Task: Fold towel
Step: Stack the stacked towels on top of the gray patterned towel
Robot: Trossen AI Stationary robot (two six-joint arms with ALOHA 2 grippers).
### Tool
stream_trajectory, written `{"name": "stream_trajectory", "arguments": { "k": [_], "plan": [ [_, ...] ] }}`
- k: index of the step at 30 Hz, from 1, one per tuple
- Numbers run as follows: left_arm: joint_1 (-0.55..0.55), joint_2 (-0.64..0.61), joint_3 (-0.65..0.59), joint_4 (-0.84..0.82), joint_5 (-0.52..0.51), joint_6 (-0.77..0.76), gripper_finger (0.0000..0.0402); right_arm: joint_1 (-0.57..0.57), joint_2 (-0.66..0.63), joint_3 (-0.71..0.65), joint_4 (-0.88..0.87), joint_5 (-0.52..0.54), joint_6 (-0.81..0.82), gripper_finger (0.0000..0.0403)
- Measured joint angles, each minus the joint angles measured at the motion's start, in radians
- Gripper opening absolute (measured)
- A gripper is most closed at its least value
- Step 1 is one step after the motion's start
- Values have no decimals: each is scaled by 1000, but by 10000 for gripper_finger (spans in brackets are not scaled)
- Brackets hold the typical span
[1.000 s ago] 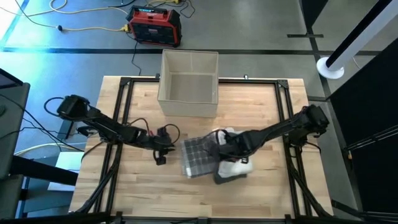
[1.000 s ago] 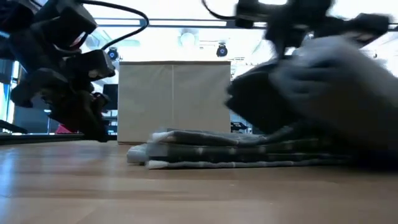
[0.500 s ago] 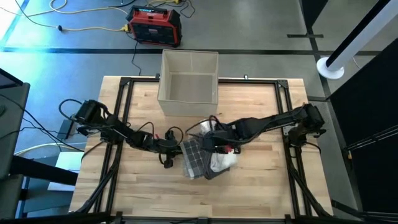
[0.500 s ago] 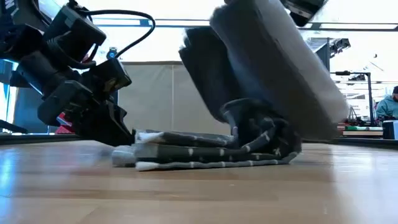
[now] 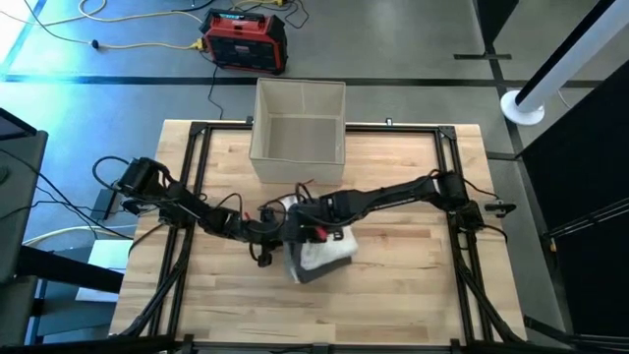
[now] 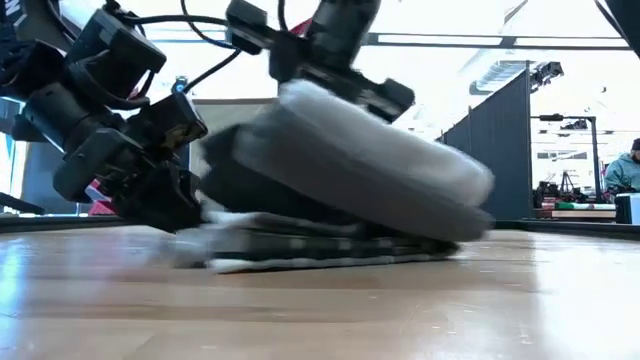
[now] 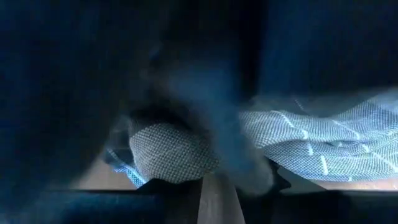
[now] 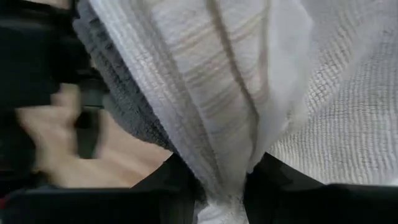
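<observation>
Towel (image 5: 319, 258) lies on the wooden tabletop (image 5: 413, 295) just toward six o'clock from the table's centre in the high view, a compact bundle with a dark checked lower layer and a pale upper fold. In the low view the towel (image 6: 340, 210) shows a flat striped layer on the wood and a thick pale fold arched over it, lifted at the nine o'clock side and sloping down toward three o'clock.

Right end effector (image 5: 307, 214) reaches in from three o'clock and sits at the towel's twelve o'clock edge, above the raised fold. In the right wrist view its two dark fingers (image 8: 180, 180) are loosening around a pinched ridge of pale ribbed cloth (image 8: 224, 112), with grey terry beside it.

Left end effector (image 5: 267, 234) comes from nine o'clock and rests against the towel's nine o'clock edge, low on the tabletop; in the low view it (image 6: 165, 195) meets the end of the flat layer. The left wrist view shows checked cloth (image 7: 180, 155) close before it, and its fingers are slightly apart.

Beyond the towel at twelve o'clock stands an open beige bin (image 5: 298, 123) at the tabletop's far edge. A red and black case (image 5: 246, 41) sits on the floor past it.
</observation>
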Motion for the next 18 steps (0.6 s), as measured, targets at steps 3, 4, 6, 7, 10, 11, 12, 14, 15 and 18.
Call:
{"name": "stream_trajectory", "arguments": {
  "k": [3,4,6,7,10,11,12,14,15,18],
  "plan": [
    [-2,-4,0,-21,3,-1,74,2,-5,30,-51,2,-45,213],
    [-2,-11,0,-39,14,-1,74,5,-7,59,-93,2,-70,223],
    [-3,-26,0,-74,35,-3,74,10,-11,117,-178,2,-119,243],
    [-3,-42,0,-101,55,-3,74,16,-15,153,-225,7,-147,250],
    [-14,-144,0,-251,136,-32,74,52,-16,300,-415,71,-239,251],
    [-19,-190,-1,-311,150,-50,74,69,-16,344,-466,105,-275,248],
    [-26,-239,-6,-368,157,-65,73,84,-16,385,-514,129,-309,243],
    [-39,-342,-8,-461,156,-75,68,113,-18,455,-624,150,-356,223],
    [-44,-391,-7,-482,142,-74,63,128,-18,480,-681,160,-365,207],
    [-42,-511,-2,-535,90,-33,42,176,-19,498,-784,233,-362,132]
  ]
}}
